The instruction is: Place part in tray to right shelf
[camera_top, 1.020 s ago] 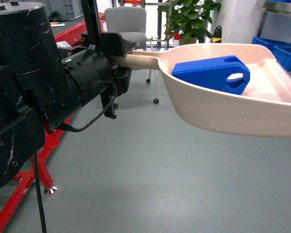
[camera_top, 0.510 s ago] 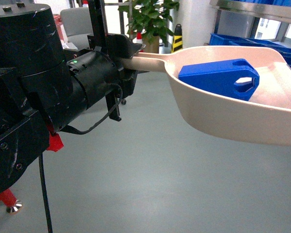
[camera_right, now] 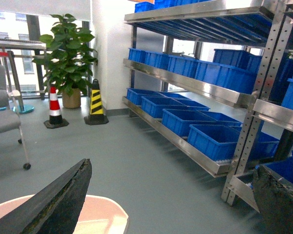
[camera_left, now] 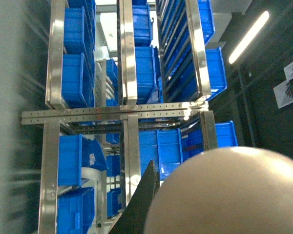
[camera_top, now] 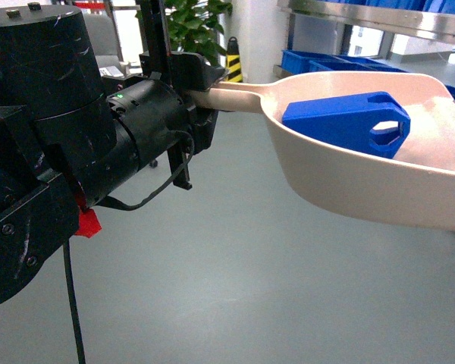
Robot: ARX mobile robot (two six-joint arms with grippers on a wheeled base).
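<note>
The beige tray (camera_top: 364,182) hangs above the grey floor on the right of the head view. My left gripper (camera_top: 201,87) is shut on its long handle (camera_top: 235,95). The blue part (camera_top: 345,121) lies inside the tray's bowl, one hole facing out. In the left wrist view the tray (camera_left: 229,195) fills the lower right beside a black finger (camera_left: 144,204). My right gripper (camera_right: 171,168) is open and holds nothing; a corner of the tray (camera_right: 95,217) shows below it. The right shelf (camera_right: 195,85), a steel rack, runs along the right wall.
Blue crates (camera_right: 210,139) sit along the rack's lower level and upper levels. A potted plant (camera_right: 71,53), two striped cones (camera_right: 96,102) and a grey chair (camera_right: 5,112) stand at the back. Grey floor (camera_top: 235,288) lies below the tray.
The background has slid left in the head view: the plant moved left and the steel rack with crates came in at the right. The tray and part stay held the same way.
</note>
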